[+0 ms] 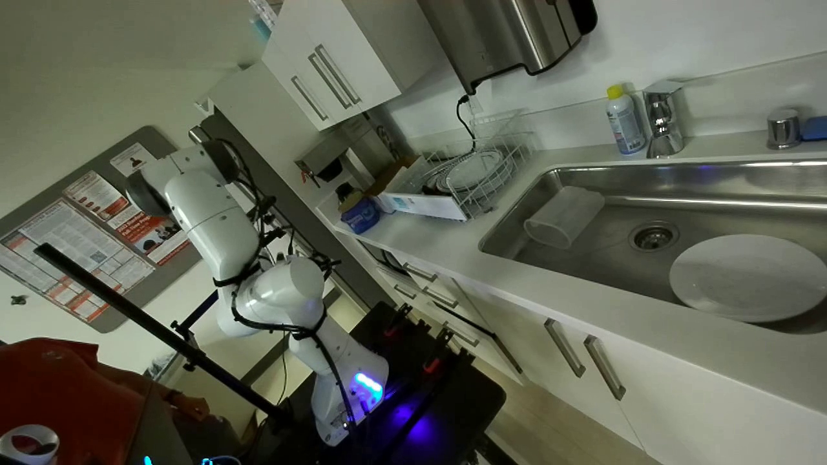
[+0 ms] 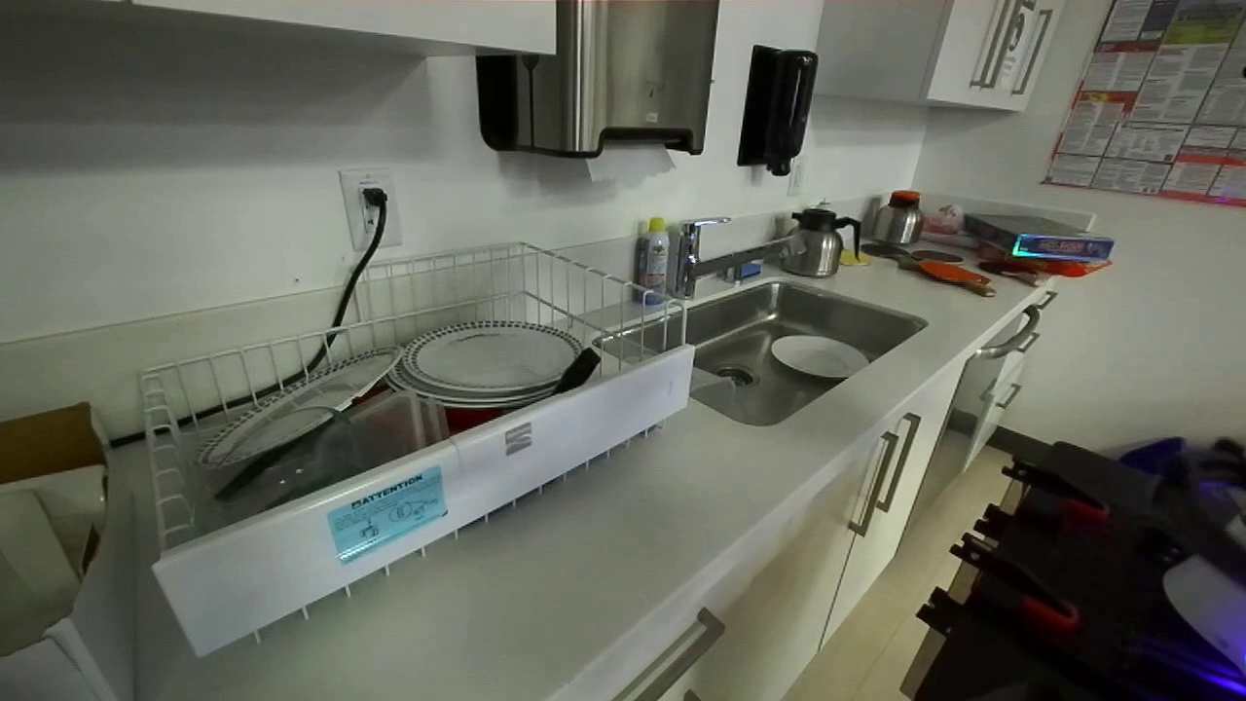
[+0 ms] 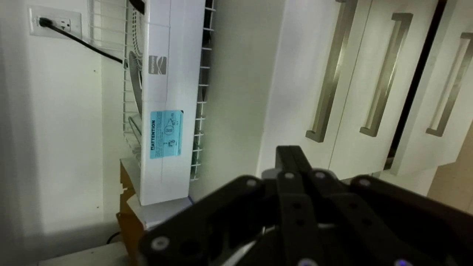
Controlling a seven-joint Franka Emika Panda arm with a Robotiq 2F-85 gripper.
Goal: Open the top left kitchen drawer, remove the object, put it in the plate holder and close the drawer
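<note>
Lining the counter (image 2: pixel 623 545): a carton (image 2: pixel 47 443), the rack (image 2: pixel 584 424), the sink (image 1: pixel 607 261), two steel flasks (image 2: pixel 816 251), bats (image 2: pixel 942 272) and a flat box (image 2: pixel 1032 234). In the sink, a white plate (image 1: pixel 749 278) and a clear cup (image 1: pixel 563 217), the drain (image 1: pixel 654 237) between them; behind it, a yellow-capped bottle (image 1: pixel 625 123) beside the tap (image 1: pixel 662 119). Crowding the rack: dot-rimmed plates (image 2: pixel 492 355), clear tubs (image 2: pixel 389 433), a black handle (image 2: pixel 577 371); a black cord (image 2: pixel 358 276) from the outlet (image 2: pixel 354 214) passes along its wall side. The gripper (image 3: pixel 293 157), its fingers (image 3: pixel 295 229) closed tip to tip, covers part of the white fronts (image 3: pixel 377 55) in the wrist view. Drawer (image 3: pixel 308 96): uppermost of three fronts in that view, beneath the counter edge before the rack; flat, one slim silver bar handle (image 3: pixel 332 74); a thin seam parts it from the second front, a dark gap the second from the third. Rack: white wire, between carton and sink; pale front panel (image 3: pixel 162 177) with a blue label (image 3: pixel 166 135) reading ATTENTION. Out of sight: the drawer's inside, behind its front; much of the rack's floor, under its load. Cut off: the carton, at the frame edge in an exterior view. Hard to make out: a red item (image 2: pixel 472 417) below the plates; the gripper among cables on the arm (image 1: pixel 213 226) in an exterior view.
</note>
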